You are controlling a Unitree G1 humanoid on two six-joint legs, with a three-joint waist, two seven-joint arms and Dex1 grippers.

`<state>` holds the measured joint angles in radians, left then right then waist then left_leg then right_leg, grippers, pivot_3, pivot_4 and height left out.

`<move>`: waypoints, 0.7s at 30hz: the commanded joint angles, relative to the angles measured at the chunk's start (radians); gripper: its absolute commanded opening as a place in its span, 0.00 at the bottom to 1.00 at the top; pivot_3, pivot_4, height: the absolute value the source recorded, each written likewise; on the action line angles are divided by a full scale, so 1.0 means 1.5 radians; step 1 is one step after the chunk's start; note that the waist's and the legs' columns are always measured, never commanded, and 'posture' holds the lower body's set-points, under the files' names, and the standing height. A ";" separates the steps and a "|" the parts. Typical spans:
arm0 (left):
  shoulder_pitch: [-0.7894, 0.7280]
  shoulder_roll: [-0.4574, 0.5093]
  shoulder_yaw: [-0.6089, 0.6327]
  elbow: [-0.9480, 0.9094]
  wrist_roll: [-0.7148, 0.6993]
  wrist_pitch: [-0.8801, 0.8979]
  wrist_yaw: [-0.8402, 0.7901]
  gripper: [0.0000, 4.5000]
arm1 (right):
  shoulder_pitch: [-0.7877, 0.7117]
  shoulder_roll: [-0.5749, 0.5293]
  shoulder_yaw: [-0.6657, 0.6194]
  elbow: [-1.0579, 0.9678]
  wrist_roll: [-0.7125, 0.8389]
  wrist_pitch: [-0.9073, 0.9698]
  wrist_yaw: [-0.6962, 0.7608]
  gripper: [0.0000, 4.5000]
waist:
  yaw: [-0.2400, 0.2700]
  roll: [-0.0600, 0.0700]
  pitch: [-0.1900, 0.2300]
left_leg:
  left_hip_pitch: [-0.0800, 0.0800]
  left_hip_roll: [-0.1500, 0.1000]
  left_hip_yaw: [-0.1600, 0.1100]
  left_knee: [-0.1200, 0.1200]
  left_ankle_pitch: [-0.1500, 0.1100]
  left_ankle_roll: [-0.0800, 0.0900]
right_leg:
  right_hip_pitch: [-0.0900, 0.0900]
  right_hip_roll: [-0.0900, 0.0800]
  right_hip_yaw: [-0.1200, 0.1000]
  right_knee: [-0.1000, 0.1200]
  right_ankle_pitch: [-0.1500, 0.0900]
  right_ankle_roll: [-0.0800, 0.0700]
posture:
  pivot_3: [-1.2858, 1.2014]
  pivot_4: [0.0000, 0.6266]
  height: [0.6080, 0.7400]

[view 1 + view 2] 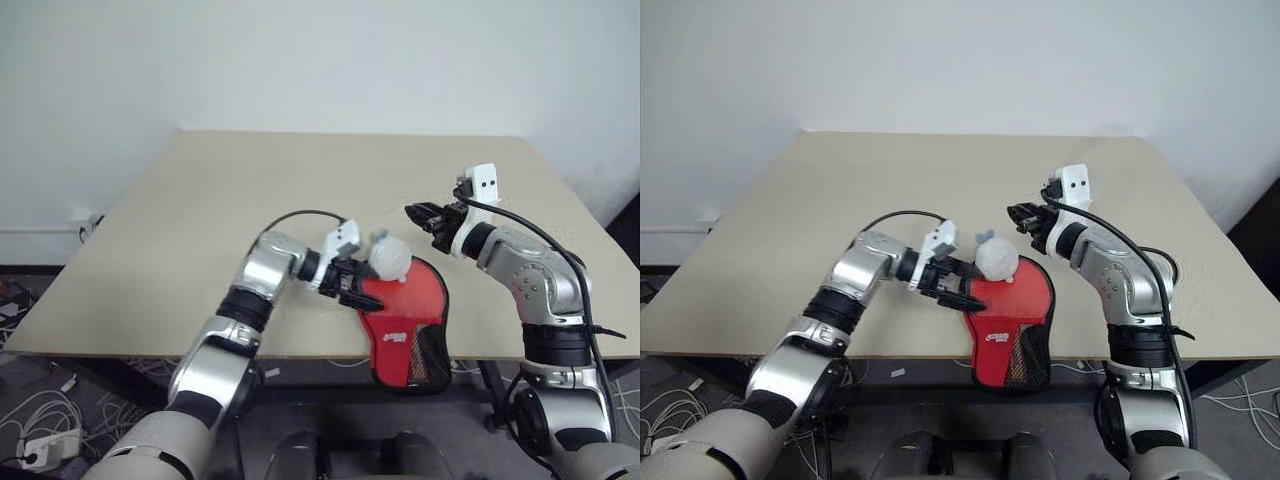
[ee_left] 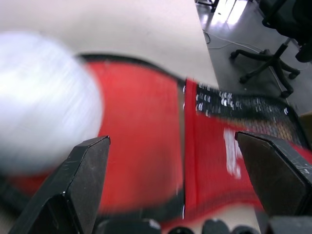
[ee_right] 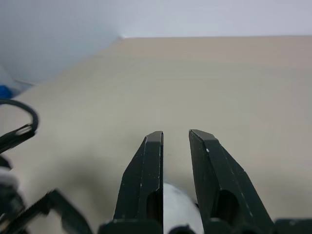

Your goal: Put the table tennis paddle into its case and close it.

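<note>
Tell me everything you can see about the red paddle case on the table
The case is a paddle-shaped fabric pouch, red with a small white logo and a black mesh panel at its narrow end. It lies flat at the near edge of the table, narrow end hanging slightly over the edge toward the robot. A blurred white rounded object sits at its far end. The left gripper, fingers wide open, is at its left rim; contact is unclear.

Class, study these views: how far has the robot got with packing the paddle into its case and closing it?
Not done yet: the red case lies flat at the table's near edge, apparently with the paddle inside. In hand: nothing. The left tool is open beside the case, and the right tool is slightly open above the table. A white ball rests at the case's round end. Left: closing it, if unzipped; that cannot be told.
</note>
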<state>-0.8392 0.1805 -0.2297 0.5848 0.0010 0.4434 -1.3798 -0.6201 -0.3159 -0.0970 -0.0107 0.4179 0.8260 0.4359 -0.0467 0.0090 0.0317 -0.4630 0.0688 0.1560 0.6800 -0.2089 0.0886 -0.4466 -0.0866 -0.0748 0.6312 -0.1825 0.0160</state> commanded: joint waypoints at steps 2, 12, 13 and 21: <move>0.000 -0.047 -0.032 -0.041 -0.003 0.010 0.070 0.80 | -0.031 0.012 0.007 0.012 -0.027 -0.036 -0.027 0.21 | 0.000 0.000 0.000 | 0.000 0.000 0.000 0.000 0.000 0.000 | 0.000 0.000 0.000 0.000 0.000 0.000 | 0.52 0.00 0.88; 0.009 -0.087 -0.089 0.036 0.044 -0.013 0.206 0.80 | -0.058 0.032 0.013 0.046 -0.038 -0.038 -0.049 0.21 | 0.000 0.000 0.000 | 0.000 0.000 0.000 0.000 0.000 0.000 | 0.000 0.000 0.001 0.000 0.000 0.000 | 0.52 0.00 0.88; 0.015 -0.081 -0.101 0.041 0.057 -0.032 0.217 0.80 | -0.061 0.035 0.013 0.047 -0.034 -0.034 -0.045 0.21 | 0.000 0.000 0.000 | 0.000 0.000 0.000 0.000 0.000 0.000 | 0.000 0.000 0.001 0.000 0.000 0.000 | 0.52 0.00 0.88; 0.057 -0.059 -0.125 0.029 0.056 -0.044 0.208 0.79 | -0.084 0.038 0.035 0.099 -0.027 0.027 -0.018 0.56 | 0.000 0.000 0.000 | 0.001 0.000 0.000 0.000 -0.001 0.002 | 0.001 0.000 0.000 0.000 0.000 0.000 | 0.52 0.00 0.88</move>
<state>-0.7826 0.0702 -0.3870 0.6224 0.0668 0.3453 -1.0481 -0.7119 -0.2505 -0.0522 0.1325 0.3712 0.8495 0.3910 -0.0473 0.0096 0.0314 -0.4620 0.0690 0.1561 0.6798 -0.2108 0.0914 -0.4459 -0.0868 -0.0741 0.6307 -0.1827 0.0163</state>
